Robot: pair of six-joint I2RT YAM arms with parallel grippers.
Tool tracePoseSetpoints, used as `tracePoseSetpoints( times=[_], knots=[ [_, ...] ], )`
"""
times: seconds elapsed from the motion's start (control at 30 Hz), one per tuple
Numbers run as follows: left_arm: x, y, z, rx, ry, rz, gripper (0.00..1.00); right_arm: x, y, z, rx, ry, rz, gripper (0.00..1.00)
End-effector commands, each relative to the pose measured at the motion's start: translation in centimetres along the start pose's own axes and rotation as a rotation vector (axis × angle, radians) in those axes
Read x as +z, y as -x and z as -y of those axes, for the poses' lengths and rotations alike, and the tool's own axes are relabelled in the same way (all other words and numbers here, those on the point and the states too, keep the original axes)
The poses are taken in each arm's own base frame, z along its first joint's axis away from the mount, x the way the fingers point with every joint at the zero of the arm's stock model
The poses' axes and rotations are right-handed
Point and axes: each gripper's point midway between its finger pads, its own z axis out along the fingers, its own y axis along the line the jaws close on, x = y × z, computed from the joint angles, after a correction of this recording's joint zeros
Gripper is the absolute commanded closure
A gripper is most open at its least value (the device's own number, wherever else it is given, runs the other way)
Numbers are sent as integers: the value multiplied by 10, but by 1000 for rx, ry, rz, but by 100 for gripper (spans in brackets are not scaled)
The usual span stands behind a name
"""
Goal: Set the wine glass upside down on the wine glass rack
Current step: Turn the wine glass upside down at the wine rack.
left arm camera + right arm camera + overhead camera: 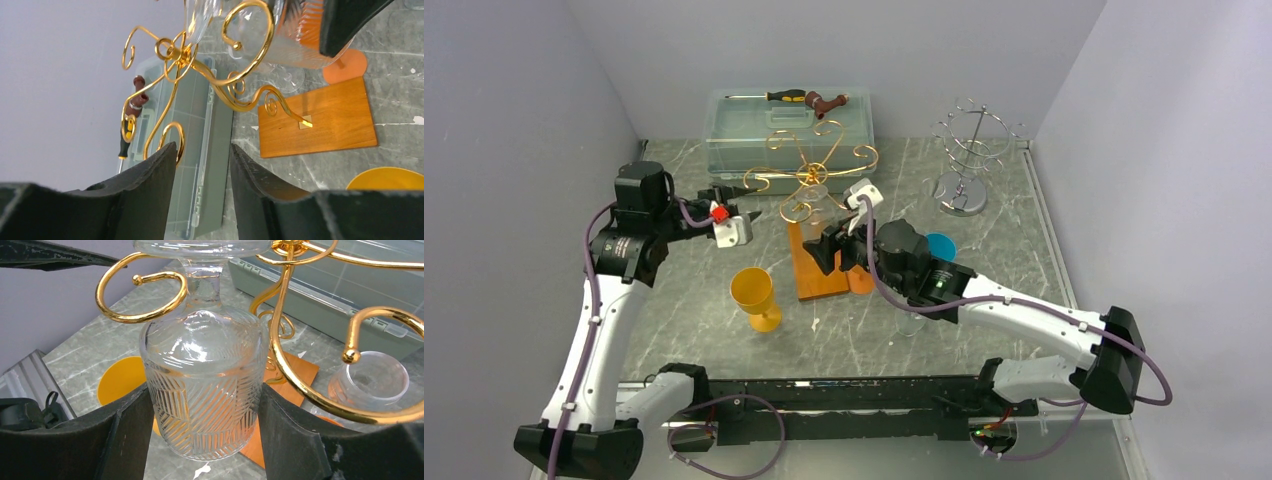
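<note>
Black base rail [844,395] edges grey marbled table [1024,215], gold rack [812,176], pale walls [514,100] behind.

A grey marbled table [1014,230] carries a clear plastic storage box [754,140] at the back. On its lid lie a screwdriver [774,96] with a yellow and black handle and, just beside it, a brown tool [827,102]. A silver wire stand [969,150] stands at the back right. A yellow goblet [755,295] stands upright nearer the front.

wine glass [202,390] seemingly in rack [812,178], goblet [754,290] left
</note>
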Motion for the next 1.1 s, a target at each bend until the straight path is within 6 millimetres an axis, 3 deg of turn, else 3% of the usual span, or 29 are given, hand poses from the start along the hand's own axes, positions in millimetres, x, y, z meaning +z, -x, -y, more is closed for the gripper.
tracePoseSetpoints(
  times=[0.0,0.5,0.87,1.07],
  knots=[
    [2,8,-6,86,12,5,53,4,52,-12,33,52,133,77],
    [5,11,-1,87,-25,0,63,23,51,-12,-8,72,104,81],
    [12,10,3,114,-48,-3,64,8,40,-20,38,100,112,82],
    [18,14,3,120,-57,7,63,8,31,-4,83,2,113,85]
  ],
)
